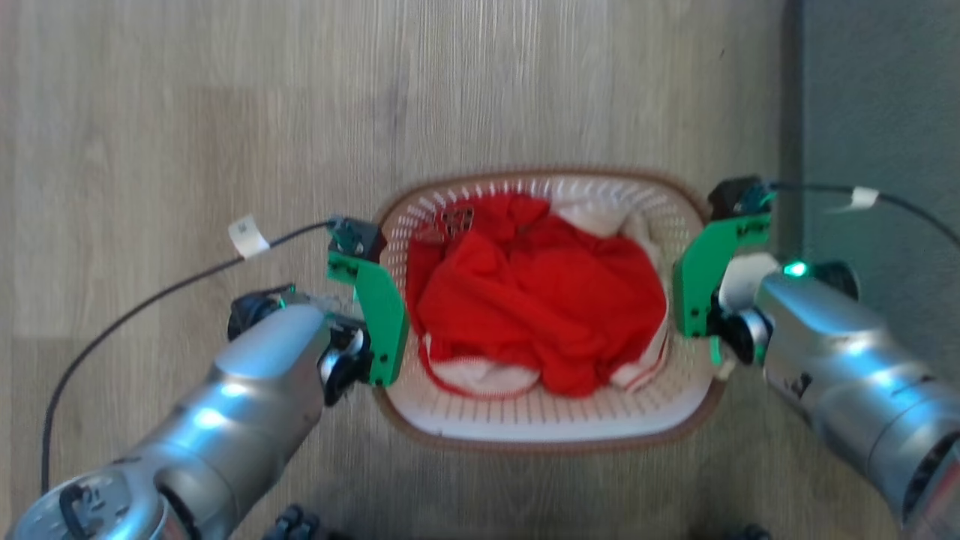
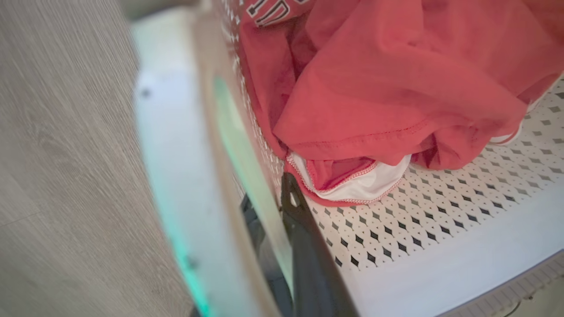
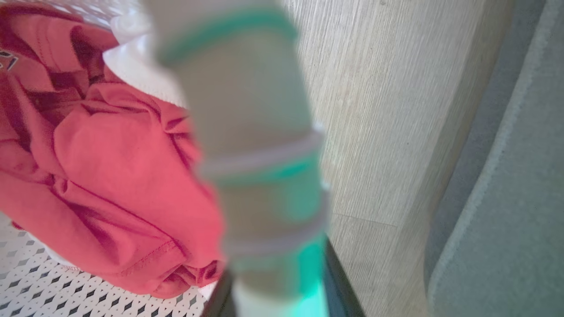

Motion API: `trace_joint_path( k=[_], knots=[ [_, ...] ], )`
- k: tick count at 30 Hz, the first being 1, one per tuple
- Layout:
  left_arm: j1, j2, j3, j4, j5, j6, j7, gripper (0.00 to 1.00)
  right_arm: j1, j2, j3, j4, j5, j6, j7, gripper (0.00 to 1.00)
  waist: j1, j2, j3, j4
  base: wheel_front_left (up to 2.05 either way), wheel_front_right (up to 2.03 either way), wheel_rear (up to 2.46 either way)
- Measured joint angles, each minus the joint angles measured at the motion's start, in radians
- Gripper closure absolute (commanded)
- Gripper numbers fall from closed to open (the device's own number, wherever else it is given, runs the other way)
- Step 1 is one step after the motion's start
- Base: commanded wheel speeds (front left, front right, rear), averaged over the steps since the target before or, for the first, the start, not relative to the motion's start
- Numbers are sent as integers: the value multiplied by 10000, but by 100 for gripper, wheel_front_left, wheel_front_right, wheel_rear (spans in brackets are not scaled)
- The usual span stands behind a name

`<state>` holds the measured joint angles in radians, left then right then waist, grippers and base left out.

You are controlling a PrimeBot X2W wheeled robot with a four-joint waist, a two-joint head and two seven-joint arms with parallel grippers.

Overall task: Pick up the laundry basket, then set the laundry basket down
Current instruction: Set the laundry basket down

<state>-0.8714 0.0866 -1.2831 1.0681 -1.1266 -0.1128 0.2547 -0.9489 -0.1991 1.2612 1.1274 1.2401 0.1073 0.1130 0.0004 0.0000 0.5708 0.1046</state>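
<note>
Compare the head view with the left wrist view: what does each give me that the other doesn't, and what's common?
Head view, not left wrist: the laundry basket's whole outline, the left arm and right arm at its opposite ends, a grey mat on the right. Left wrist, not head: the left gripper straddling the basket wall, one of its fingers inside; diamond-shaped perforations up close. Both: red clothing in the basket, wood floor.

laundry basket handle (image 2: 176,154) blurred, shirt print (image 2: 269,9) cut by top edge, left hand (image 2: 271,200) outer finger half hidden
</note>
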Motion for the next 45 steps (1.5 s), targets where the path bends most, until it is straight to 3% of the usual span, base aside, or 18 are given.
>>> trace_joint_path(
  k=[11, 20, 45],
  knots=[
    [-1039, -104, -4, 523, 671, 0, -1726, 100, -831, 109, -174, 270, 54, 15, -947, 100, -1, 0, 1812, 52, 0, 0, 0],
    [-1401, -88, -10, 688, 809, 0, -2207, 100, -1157, 353, -219, 562, 194, 13, -1381, 100, -2, 0, 2867, -144, 0, 0, 0],
    [-1613, -90, 13, 742, 483, 15, -2518, 100, -1571, 548, -115, 1032, -44, 25, -2132, 100, -3, 0, 3538, -151, 0, 0, 0]
  ],
)
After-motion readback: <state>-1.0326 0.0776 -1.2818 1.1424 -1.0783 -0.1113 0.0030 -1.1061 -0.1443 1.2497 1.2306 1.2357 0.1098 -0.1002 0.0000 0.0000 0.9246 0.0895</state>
